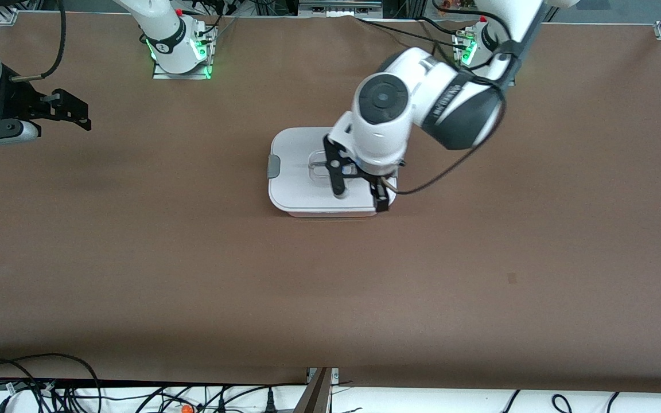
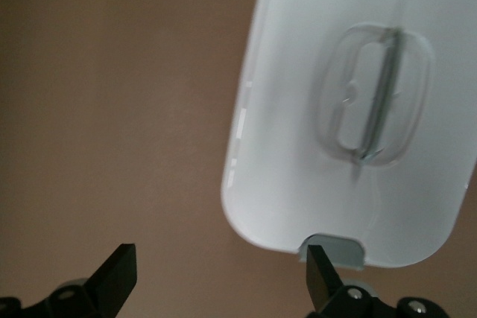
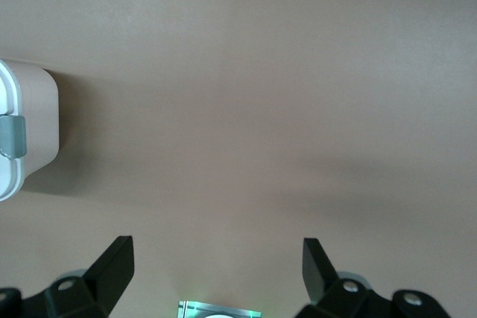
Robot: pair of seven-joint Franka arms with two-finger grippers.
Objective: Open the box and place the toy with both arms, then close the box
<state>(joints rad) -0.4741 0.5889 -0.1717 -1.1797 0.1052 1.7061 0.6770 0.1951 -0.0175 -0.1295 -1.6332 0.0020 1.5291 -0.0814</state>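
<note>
Lidded box on brown surface; left end effector over lid, spread wide, empty; right end effector waits over its end, wide, empty

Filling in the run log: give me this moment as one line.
box: white-lidded pale plastic box shut, mid-table | left tool: open, over lid's clip edge | right tool: open, waiting over right arm's table end | toy: unseen

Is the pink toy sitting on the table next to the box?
No, only the box with its white lid on sits on the brown table; no pink toy shows anywhere.
</note>
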